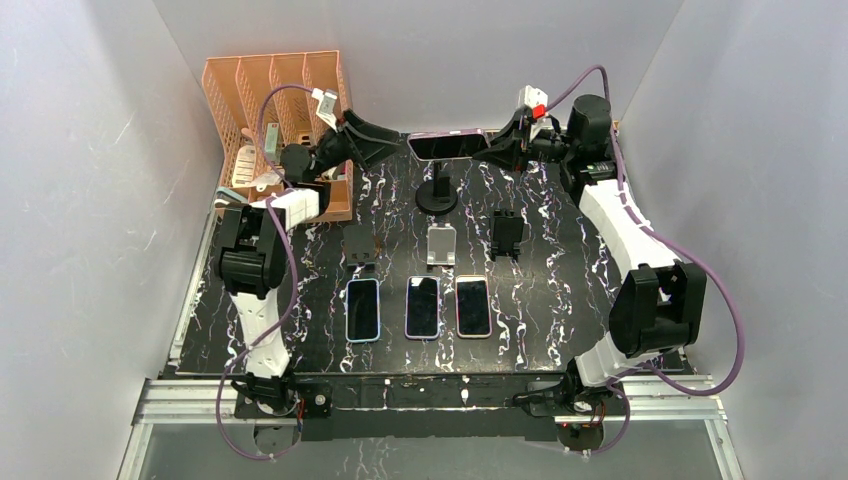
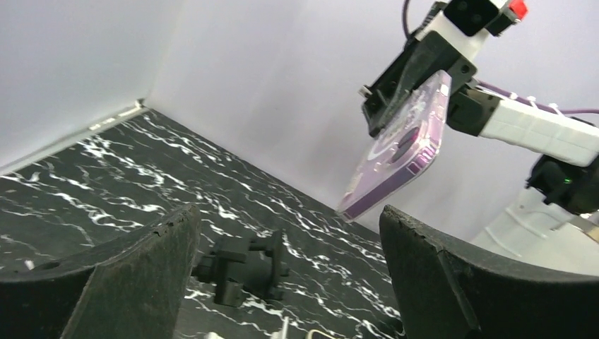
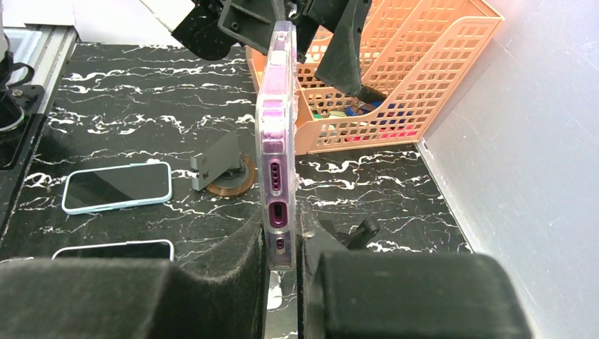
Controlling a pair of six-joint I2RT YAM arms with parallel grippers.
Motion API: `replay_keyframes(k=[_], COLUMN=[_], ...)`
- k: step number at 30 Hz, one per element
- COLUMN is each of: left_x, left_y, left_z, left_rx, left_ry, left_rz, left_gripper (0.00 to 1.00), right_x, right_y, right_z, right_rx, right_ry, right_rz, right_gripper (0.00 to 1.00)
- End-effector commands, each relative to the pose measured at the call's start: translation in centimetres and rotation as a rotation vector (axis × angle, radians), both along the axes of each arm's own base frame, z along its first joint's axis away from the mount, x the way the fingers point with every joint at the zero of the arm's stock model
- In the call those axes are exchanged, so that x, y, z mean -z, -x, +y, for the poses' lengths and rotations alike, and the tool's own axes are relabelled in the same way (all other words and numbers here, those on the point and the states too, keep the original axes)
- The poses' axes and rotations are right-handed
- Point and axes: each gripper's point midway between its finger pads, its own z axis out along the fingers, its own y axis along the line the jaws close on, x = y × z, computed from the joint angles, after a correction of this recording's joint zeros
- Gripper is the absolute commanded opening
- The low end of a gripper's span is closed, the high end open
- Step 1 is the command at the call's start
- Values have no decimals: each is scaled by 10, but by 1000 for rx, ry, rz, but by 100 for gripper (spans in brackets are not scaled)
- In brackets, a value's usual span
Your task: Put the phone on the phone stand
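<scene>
1. Top external view, nearest the arm bases: three spare phones [image 1: 423,306] lie flat side by side on the marbled table [image 1: 560,300]. Just beyond them is a row of three small stands [image 1: 441,245].
2. Farther back is the phone stand [image 1: 437,192], a black round base with a short post.
3. The phone [image 1: 447,146] is held in the air above that stand, screen facing the front. Its long axis runs left to right.
4. The right gripper [image 1: 497,150] is clamped on the phone's right short end; the right wrist view shows the port end pinched between its fingers.
5. The left gripper [image 1: 385,143] has its jaws spread wide and holds nothing. It sits just off the phone's left end.
6. My read: the stand is straight below the phone, but the next move is a handover, with the left gripper taking hold of the phone.
7. At the far left is an orange organiser [image 1: 280,95].
8. No brand or writing is legible anywhere.
</scene>
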Motion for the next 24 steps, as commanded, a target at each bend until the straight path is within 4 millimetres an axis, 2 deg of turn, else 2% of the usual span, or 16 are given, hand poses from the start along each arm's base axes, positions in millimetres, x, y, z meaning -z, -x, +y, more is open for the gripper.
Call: replay_keyframes(k=[1, 7, 14, 19, 24], left_x=[-68, -79, -83, -79, -84], left_y=[60, 78, 93, 90, 84], left_z=[-4, -14, -40, -45, -45], left_rx=[92, 117, 180, 180, 168], left_ry=[35, 38, 51, 53, 65], left_rz=[-337, -380, -409, -410, -427], left_gripper=[94, 94, 92, 91, 88], right_x=[-35, -34, -33, -33, -27], right_y=[10, 6, 6, 12, 16], right_z=[-1, 0, 3, 5, 9], right_rx=[-14, -11, -35, -65, -105], right_ry=[-40, -59, -79, -82, -71], right_rz=[-135, -117, -87, -66, -21], right_gripper=[1, 1, 1, 1, 1])
